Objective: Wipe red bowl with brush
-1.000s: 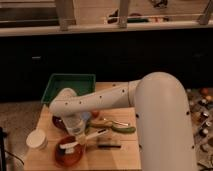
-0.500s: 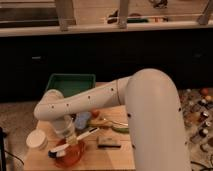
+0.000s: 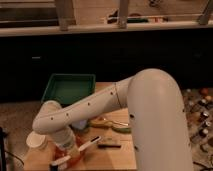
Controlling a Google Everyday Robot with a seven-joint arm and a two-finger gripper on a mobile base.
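Note:
The red bowl sits at the table's front left, mostly covered by my arm. My gripper is down over the bowl, under the white wrist. It is shut on the brush. The brush's cream handle slants from upper right to lower left across the bowl, and one end sticks out at the bowl's left rim. The bristle head is hidden.
A green tray stands at the back left of the wooden table. A white cup is left of the bowl. A flat dark block lies right of the brush. Yellow-green items lie behind it. My big white arm fills the right.
The arm has swung further left over the bowl. The brush has moved with the gripper across the bowl, and its handle now reaches past the left rim.

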